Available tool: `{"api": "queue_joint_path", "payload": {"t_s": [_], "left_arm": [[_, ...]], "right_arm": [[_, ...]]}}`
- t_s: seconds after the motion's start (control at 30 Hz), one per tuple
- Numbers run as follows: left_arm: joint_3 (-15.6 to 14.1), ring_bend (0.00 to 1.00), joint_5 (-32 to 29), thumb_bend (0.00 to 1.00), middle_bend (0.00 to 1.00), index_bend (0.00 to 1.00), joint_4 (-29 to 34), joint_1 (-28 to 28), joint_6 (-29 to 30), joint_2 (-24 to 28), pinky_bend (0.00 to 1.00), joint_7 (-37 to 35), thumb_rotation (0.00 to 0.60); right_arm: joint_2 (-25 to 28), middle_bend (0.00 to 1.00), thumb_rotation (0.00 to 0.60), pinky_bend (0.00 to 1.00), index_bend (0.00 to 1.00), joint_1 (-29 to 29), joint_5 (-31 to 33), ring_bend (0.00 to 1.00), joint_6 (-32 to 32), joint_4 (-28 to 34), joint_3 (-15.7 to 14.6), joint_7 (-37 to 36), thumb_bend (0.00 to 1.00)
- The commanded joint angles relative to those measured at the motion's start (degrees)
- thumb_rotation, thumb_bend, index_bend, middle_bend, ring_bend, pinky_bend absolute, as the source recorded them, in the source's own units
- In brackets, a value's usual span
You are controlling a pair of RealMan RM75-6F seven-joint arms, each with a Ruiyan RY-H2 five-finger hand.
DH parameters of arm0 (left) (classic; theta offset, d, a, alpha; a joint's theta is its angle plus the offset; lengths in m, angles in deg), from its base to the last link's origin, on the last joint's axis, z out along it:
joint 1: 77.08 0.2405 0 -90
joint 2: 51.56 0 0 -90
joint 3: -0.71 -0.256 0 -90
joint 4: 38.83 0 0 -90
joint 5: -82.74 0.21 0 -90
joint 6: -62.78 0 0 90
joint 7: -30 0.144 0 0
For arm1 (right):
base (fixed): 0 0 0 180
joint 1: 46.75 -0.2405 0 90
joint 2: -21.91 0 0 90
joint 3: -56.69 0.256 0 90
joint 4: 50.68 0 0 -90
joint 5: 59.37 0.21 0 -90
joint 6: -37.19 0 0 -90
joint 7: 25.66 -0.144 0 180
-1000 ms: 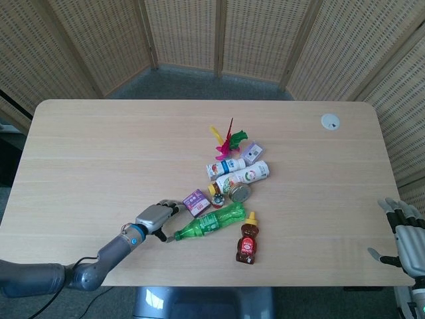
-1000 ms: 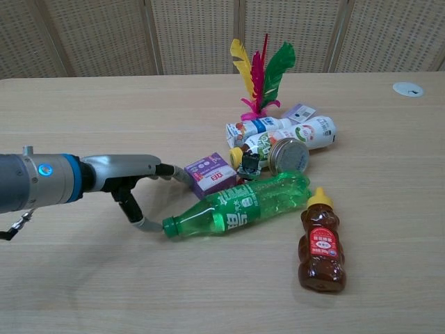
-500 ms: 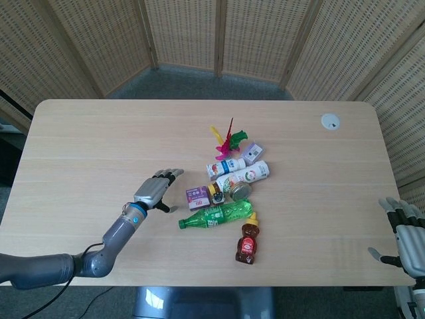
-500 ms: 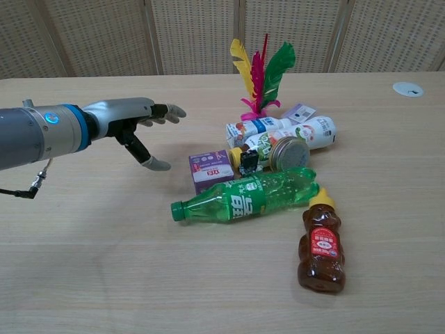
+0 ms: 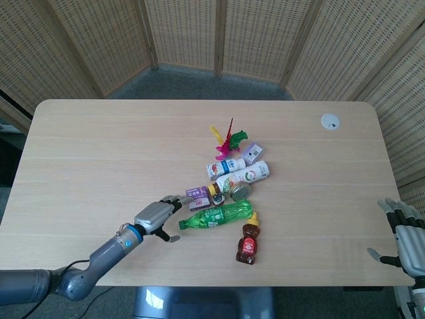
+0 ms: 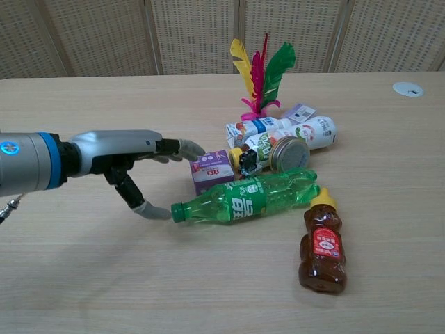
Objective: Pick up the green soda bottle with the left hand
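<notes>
The green soda bottle point(image 5: 216, 215) point(image 6: 243, 199) lies on its side on the table, cap pointing left, its base against the honey bottle's yellow cap. My left hand point(image 5: 157, 217) point(image 6: 132, 161) hovers just left of the cap with its fingers apart and holds nothing. Its thumb tip sits right beside the cap, and the upper fingers reach toward the purple box point(image 5: 197, 194) point(image 6: 213, 168). My right hand point(image 5: 404, 234) rests open at the table's far right edge, seen only in the head view.
Behind the bottle lies a cluster: two white bottles point(image 6: 292, 132), a round tin point(image 6: 288, 154), a small yellow-capped item point(image 6: 245, 159) and a feather shuttlecock point(image 6: 261, 76). A honey bear bottle point(image 5: 248, 241) point(image 6: 322, 241) lies right of the bottle. A white disc point(image 5: 330, 121) sits far right.
My left hand rose and drew back from the cap, then came down beside it again. The bottle swung flatter and shifted right, and the purple box was nudged.
</notes>
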Motion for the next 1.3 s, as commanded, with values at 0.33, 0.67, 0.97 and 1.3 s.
{"api": "queue_joint_path", "payload": {"t_s": [0.33,0.67,0.97,1.3], "left_arm": [[-0.7,0.0,-6.4,0.3,0.0,0.0,-4.8,-4.1,-1.9,-7.8,0.0,2.3,0.6],[-0.6,0.0,-11.2,0.3,0.0,0.0,-7.7,-4.8,4.5,-9.6,0.0,6.8,0.6],[2.7,0.0,-12.4,0.3,0.0,0.0,-9.4,-3.2,8.9,-9.0,0.0,4.9,0.6],[0.0,0.0,-0.9,0.3,0.0,0.0,-1.4,0.8,9.4,-4.9,0.0,0.9,0.6]], "right_arm": [[0.8,0.0,0.599,0.0,0.0,1.5,-0.4,0.0,1.4,-0.8,-0.3,-2.5,0.17],[1.1,0.0,0.599,0.0,0.0,2.2,-0.5,0.0,1.8,-1.1,-0.5,-3.7,0.16],[1.4,0.0,0.6,0.0,0.0,2.9,-0.9,0.0,2.6,-0.4,-0.6,-3.6,0.16],[1.2,0.0,0.598,0.0,0.0,2.6,-1.1,0.0,2.1,-0.4,-0.4,-3.5,0.17]]}}
